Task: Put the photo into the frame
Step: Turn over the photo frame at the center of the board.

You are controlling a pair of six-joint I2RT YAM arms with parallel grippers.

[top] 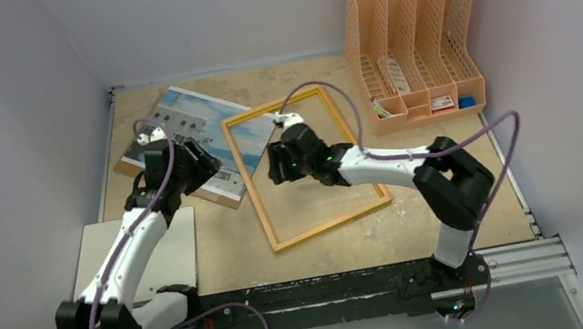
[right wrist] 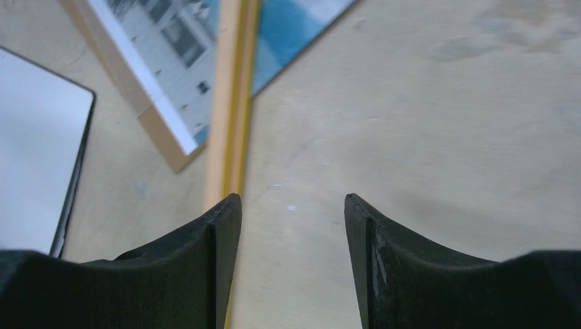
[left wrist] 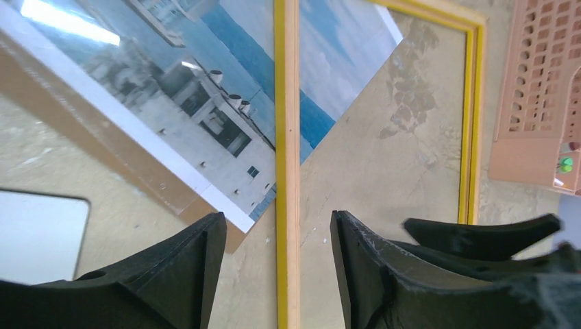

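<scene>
Ahead of my left tool [left wrist: 277, 219], whose black plastic fingers [left wrist: 185, 267] are looking matt and grainy, the photo [left wrist: 205, 103] is gleaming as glossy paper. The frame [left wrist: 288, 137] lying in line between those fingers is showing smooth yellow paint beside bare pale wood. The surface [left wrist: 384, 171] beyond is looking matt and stained.

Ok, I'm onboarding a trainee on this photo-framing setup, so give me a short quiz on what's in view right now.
1. What runs between the left end effector's open fingers in its wrist view?
2. How much of the photo does the yellow frame lie over? A) none, B) one corner, C) all of it.
3. True or false: the right end effector is gripping the photo.
Key: 1. One rail of the yellow frame. 2. B. 3. False; its jaws stand open over the tabletop.
</scene>
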